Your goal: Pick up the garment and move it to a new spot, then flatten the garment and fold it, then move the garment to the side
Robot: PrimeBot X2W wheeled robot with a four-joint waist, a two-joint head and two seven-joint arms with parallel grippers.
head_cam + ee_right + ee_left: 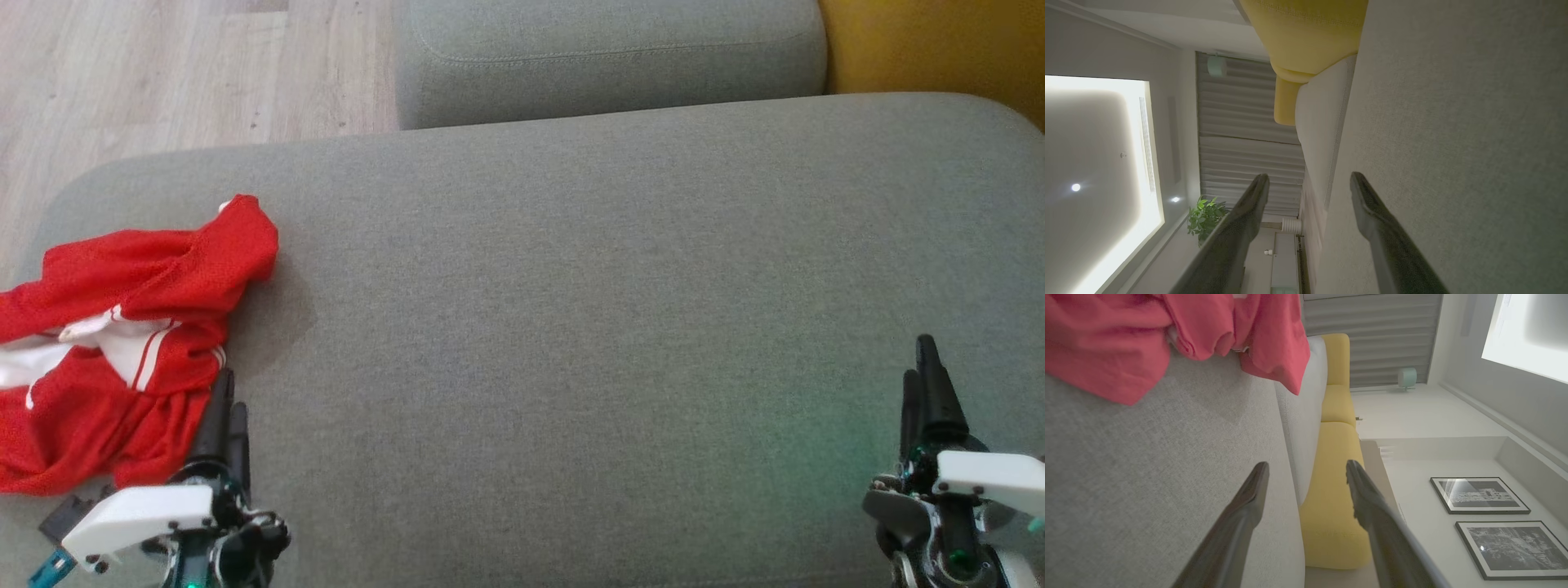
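Nearest, at the lower left of the head view, the left gripper [230, 396] hangs low over the grey seat cushion [571, 327], its two dark fingers pointing away from the robot. In the left wrist view the jaws stand well parted with nothing between them. Just beside those fingers, along their left, lies the red garment [122, 327]. It is a crumpled heap with white panels and thin white stripes, resting on the cushion's left end. One red fold is bunched up at its far right corner. Whether the fingers touch the cloth cannot be told from the head view. The left wrist view shows the garment ahead of the fingertips and clear of them. At the lower right the right gripper [918, 359] rests over bare cushion, well apart from the garment, and the right wrist view shows its jaws also spread wide and empty. Beyond the seat stands a second grey cushion [604, 57] with a stitched seam. To its right is a yellow cushion [931, 49], and to its left pale wooden floor [163, 73]. Farther off, the wrist views take in a ribbed grey curtain [1241, 134], a leafy plant [1204, 216] and two framed pictures [1480, 495] on a white wall.
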